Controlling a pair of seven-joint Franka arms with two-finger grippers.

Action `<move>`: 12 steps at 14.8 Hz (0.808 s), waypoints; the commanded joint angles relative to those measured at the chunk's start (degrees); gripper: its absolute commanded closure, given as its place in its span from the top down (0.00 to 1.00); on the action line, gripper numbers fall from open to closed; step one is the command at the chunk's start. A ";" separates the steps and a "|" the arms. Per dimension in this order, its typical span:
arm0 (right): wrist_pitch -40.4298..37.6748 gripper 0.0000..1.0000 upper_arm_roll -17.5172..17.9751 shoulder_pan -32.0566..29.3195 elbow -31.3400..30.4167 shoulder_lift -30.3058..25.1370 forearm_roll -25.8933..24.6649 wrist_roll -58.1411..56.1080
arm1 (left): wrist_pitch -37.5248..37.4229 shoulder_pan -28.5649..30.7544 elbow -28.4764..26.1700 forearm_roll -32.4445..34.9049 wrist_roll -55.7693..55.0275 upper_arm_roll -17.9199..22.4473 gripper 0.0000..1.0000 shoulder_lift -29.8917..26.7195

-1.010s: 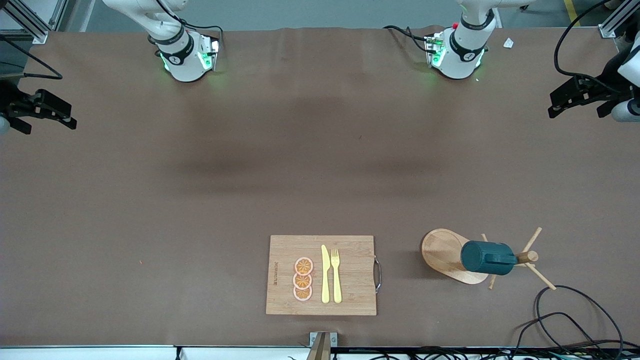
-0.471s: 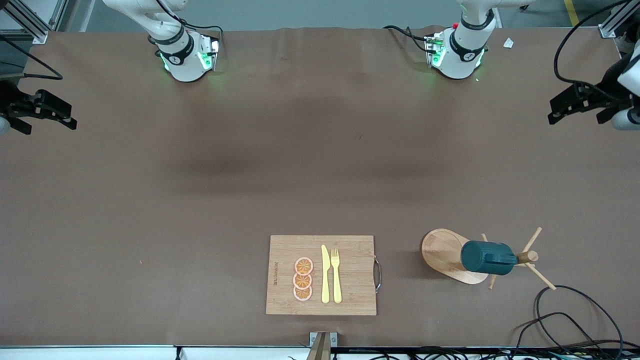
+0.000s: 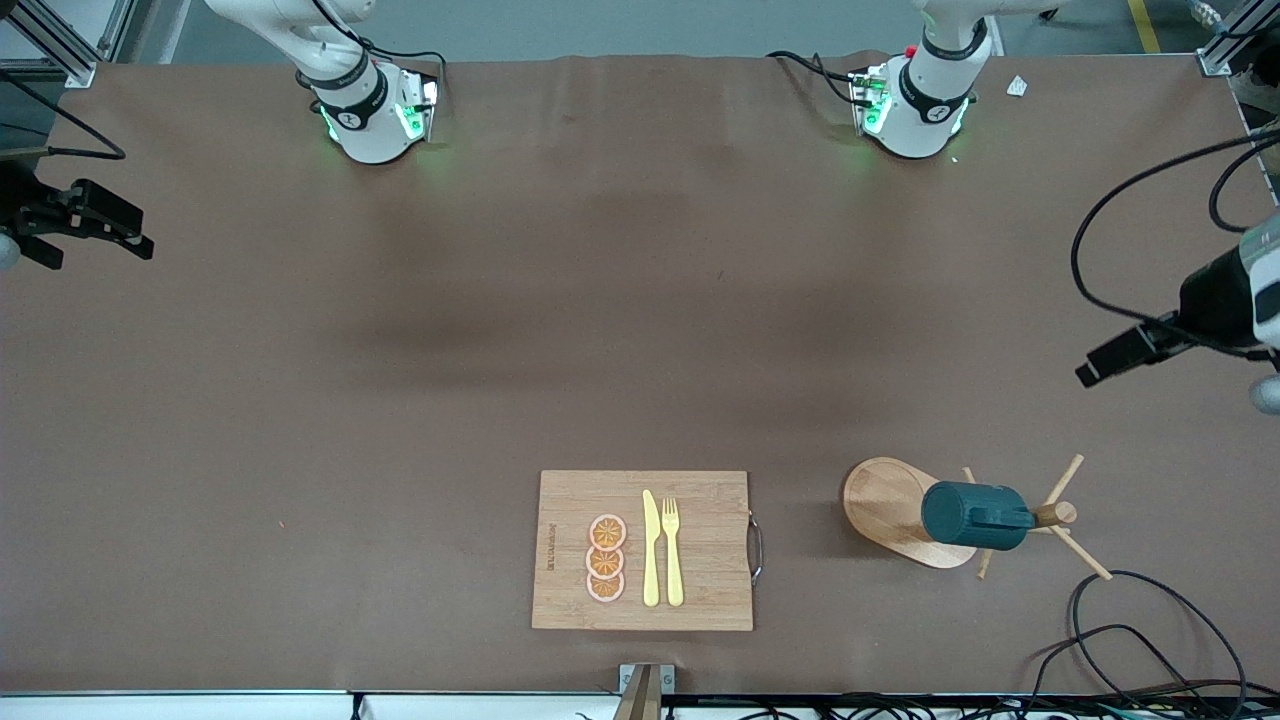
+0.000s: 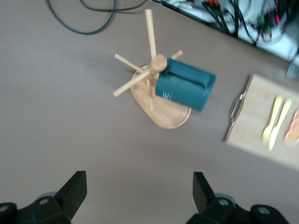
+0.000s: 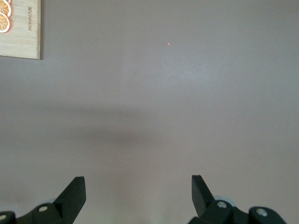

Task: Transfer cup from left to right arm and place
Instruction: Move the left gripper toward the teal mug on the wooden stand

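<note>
The cup hangs tipped sideways on a wooden mug tree, over the tree's oval base, toward the left arm's end of the bench. Beside the tree, toward the right arm's end, lies a cutting board carrying orange slices, a yellow knife and fork; black cables loop on the tree's outer side. The left pincer hangs spread wide and empty above the bench, farther from the front camera than the tree. The right pincer waits, equally spread and empty, at the bench's right-arm edge. Both the front view and the left wrist view show the cup's handle side.
</note>
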 commanded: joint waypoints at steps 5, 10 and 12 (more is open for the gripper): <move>0.42 1.00 -0.02 0.25 -0.25 -0.27 -0.45 0.07 | 8.96 0.12 3.94 -4.26 -21.90 -0.02 1.00 6.67; 0.42 1.00 -0.02 0.34 -0.17 -0.27 -0.45 0.07 | 18.00 -0.05 3.94 -10.15 -35.94 0.15 1.00 10.80; 0.42 1.00 -0.02 0.25 -0.17 -0.27 -0.45 0.07 | 22.05 0.21 3.85 -11.46 -39.64 0.06 1.00 13.17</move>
